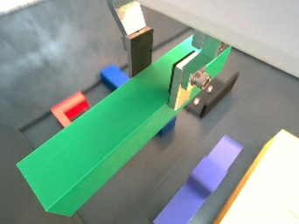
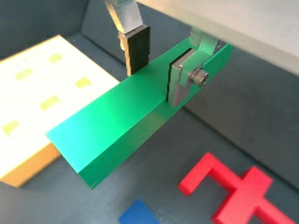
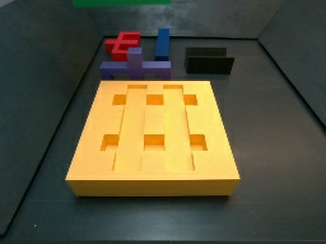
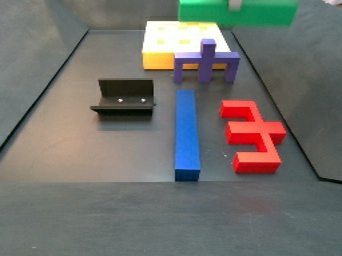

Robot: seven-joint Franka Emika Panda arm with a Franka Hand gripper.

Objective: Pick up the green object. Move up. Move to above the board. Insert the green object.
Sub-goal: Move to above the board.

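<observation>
My gripper is shut on the green object, a long plain green bar, with one finger on each long side near the middle. Both wrist views show this grip. The bar hangs high above the floor. In both side views only part of it shows at the top edge, and the gripper itself is out of frame there. The board is an orange-yellow slab with grooves and two rows of three square holes. It lies flat on the floor, and also shows in other views.
A purple block stands next to the board's end. A long blue bar, a red block and the black fixture lie on the dark floor beyond it. Dark walls enclose the floor.
</observation>
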